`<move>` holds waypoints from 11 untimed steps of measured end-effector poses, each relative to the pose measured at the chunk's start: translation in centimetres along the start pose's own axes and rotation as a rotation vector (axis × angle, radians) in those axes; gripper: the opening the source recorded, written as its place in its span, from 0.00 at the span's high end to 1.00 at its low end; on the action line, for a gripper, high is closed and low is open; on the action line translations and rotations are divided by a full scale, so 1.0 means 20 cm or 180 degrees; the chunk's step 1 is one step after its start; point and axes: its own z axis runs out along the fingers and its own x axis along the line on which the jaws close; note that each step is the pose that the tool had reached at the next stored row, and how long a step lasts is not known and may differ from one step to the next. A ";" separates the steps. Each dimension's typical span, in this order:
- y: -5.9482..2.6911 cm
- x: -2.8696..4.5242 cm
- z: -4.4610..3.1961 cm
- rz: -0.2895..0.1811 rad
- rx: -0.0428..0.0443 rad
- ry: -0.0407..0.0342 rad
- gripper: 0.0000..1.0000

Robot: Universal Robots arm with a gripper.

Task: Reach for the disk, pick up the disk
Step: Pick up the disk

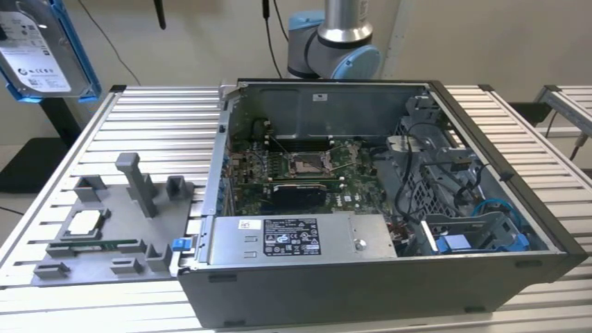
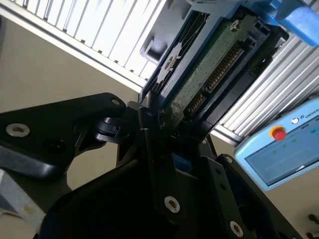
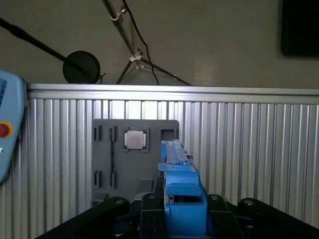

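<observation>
**Work surface.** A ribbed aluminium table carried an open computer case and, towards the exterior view's left, a grey fixture plate. A small square CPU chip lay flat in a pocket of that plate. The arm's base stood behind the case. A second ribbed table stood apart on the exterior view's right, with bare floor between the two.

**Tool state.** In both wrist views the gripper was pressed together on the disk, pinching one end of its blue caddy between the black fingers. The green circuit-board face and connector row of the disk showed in the second wrist view.

**Disk position.** In the exterior view the disk hung in the upper corner on the exterior view's left, label facing the camera, tilted, and clear of the table. In the first wrist view the disk stood edge-on, with the fixture plate and chip behind it, apart from it.

**Edges and clearance.** The table's edge rail ran straight across, with floor and a stand's legs beyond it. A teach pendant lay off the table edge. Nothing touched the disk except the gripper.
</observation>
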 end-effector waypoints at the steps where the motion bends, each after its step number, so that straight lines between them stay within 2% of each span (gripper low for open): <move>1: 0.000 0.000 -0.003 0.0000 0.0000 0.0000 1.00; 11: 0.001 0.000 -0.038 0.0000 0.0000 0.0000 1.00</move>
